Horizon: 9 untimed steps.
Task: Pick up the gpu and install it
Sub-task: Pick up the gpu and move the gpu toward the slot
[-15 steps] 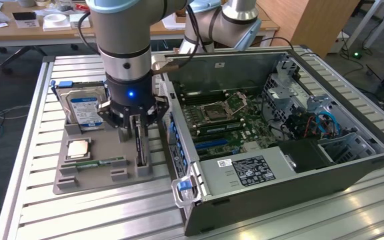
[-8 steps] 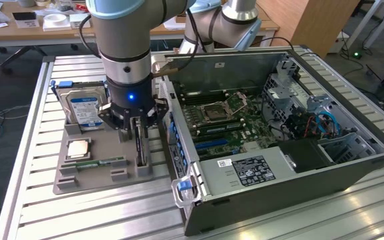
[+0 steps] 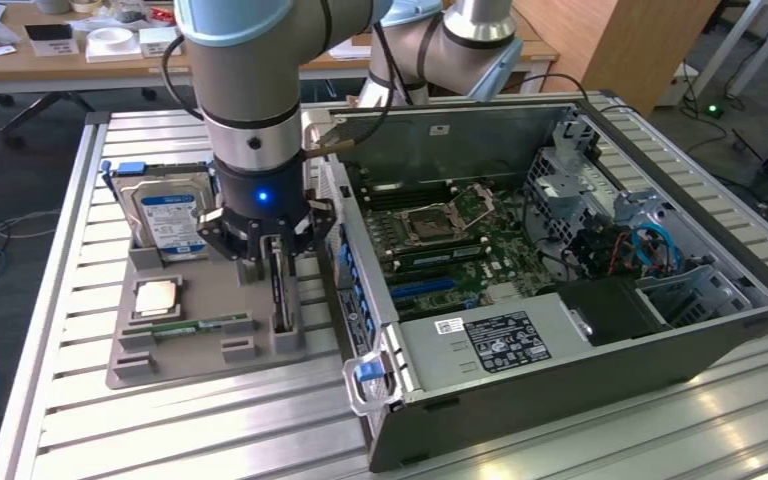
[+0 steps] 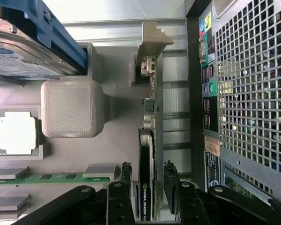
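While wooden desks stand behind the slatted table, the fingers straddle the gpu; both spread open

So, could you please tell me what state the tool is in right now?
Tool: open, straddling the gpu in its holder, not closed on it.
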Each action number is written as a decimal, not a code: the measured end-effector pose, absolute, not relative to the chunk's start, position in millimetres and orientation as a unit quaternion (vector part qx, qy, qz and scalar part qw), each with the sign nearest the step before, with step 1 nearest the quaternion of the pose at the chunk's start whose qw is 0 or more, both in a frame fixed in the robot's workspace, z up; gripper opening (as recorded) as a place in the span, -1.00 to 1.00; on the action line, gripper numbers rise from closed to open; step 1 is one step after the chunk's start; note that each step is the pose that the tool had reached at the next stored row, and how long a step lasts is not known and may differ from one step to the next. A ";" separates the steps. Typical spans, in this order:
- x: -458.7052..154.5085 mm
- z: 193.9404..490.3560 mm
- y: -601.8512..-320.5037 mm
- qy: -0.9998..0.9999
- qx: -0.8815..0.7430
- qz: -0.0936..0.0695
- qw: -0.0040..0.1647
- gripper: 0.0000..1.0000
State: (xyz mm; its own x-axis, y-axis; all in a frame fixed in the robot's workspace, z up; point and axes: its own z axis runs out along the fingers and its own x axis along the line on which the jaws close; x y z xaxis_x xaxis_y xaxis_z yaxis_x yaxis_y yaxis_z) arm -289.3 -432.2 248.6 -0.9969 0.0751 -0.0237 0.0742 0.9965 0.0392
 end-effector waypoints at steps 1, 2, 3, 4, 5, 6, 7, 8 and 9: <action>-289.3 247.5 -431.5 0.999 0.037 0.019 0.013 -0.17; -289.3 246.4 -430.7 0.999 0.037 0.019 0.013 -0.17; -289.3 245.5 -429.9 0.999 0.037 0.019 0.013 -0.17; -289.4 244.7 -429.2 0.999 0.037 0.019 0.013 -0.17; -289.6 243.8 -428.4 0.999 0.037 0.019 0.013 -0.17; -289.8 243.0 -427.7 0.999 0.037 0.019 0.013 -0.17; -290.1 242.1 -427.0 0.999 0.037 0.019 0.013 -0.17; -290.4 241.2 -426.4 0.999 0.037 0.019 0.013 -0.17; -290.7 240.2 -425.6 0.999 0.037 0.019 0.013 -0.17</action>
